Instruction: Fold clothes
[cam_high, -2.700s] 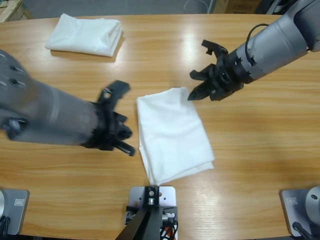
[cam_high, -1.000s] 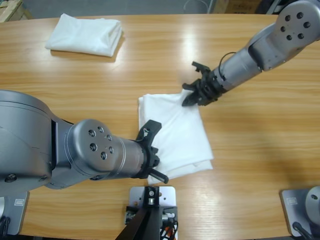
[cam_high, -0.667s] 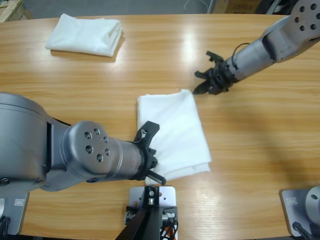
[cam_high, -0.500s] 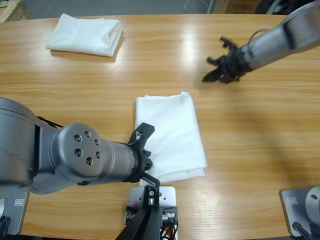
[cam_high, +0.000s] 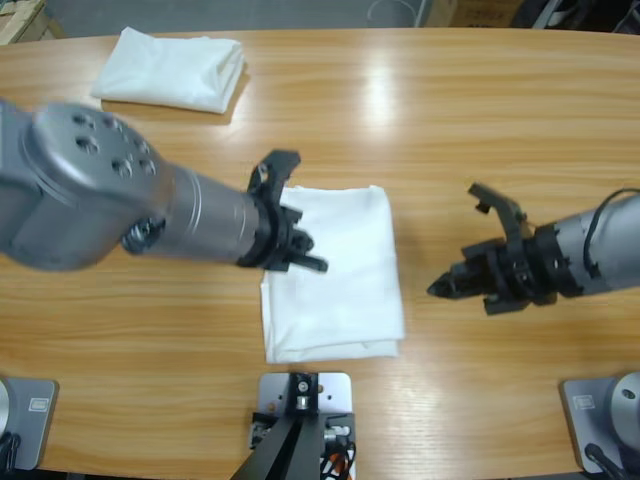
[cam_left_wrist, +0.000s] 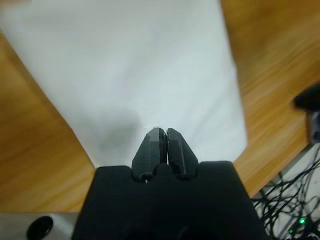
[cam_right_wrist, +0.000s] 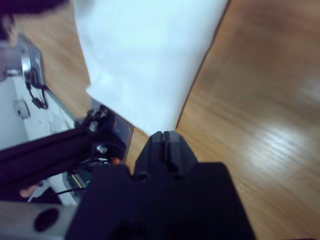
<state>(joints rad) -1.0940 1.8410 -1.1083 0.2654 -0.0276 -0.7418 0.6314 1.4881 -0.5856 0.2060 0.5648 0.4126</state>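
shirt (cam_high: 335, 275): folded into a neat rectangle mid-counter (cam_high: 450, 100) | left hand (cam_high: 300, 240): jaws closed, empty, over shirt's left edge | right hand (cam_high: 445, 287): jaws closed, empty, just right of shirt, apart | second folded shirt (cam_high: 172, 67): far up-left of shirt | progress: both look folded; little left, perhaps stacking

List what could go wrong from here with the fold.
1. The left gripper, jaws shut, hovers over the folded shirt; dipping could drag and rumple the fold.
2. The right gripper, shut, points at the shirt's edge and might nudge it askew.
3. The shirt's near edge lies beside the camera mount, so a push might bunch it up.
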